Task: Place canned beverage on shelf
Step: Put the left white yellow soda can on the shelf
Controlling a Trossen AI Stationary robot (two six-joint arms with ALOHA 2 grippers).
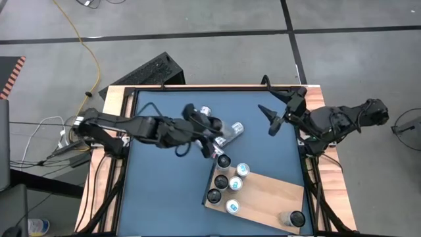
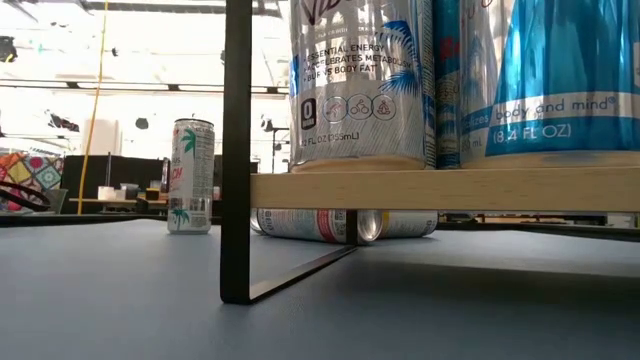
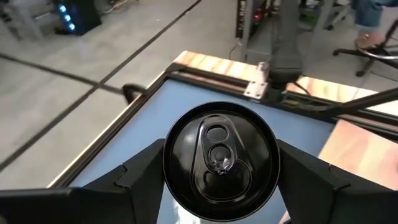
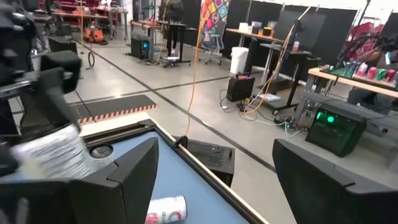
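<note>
From above, your left gripper (image 1: 209,141) hangs over the middle of the surface (image 1: 158,191), its fingers closed around a can (image 1: 212,146) just off the shelf (image 1: 263,197) corner. Six cans already stand at the shelf's near end (image 1: 227,181) and one at its far corner (image 1: 293,218). Other cans lie on their sides on the surface, and one (image 1: 206,110) stands further back. Your right gripper (image 1: 271,117) waits near the back right edge, fingers wide and empty.

From table height, neither arm shows clearly. You see the shelf (image 2: 440,188) edge with cans (image 2: 362,80) on it, the fallen cans (image 2: 305,224) beyond, and an upright can (image 2: 191,176).

Your left wrist view shows the can top (image 3: 220,160) centred between the fingers (image 3: 134,180).

Your right wrist view shows a fallen can (image 4: 166,210) below and the other arm's can (image 4: 56,154).

You look to be in the carry step. Next, move over a free patch of board, lower the can upright, then release.
</note>
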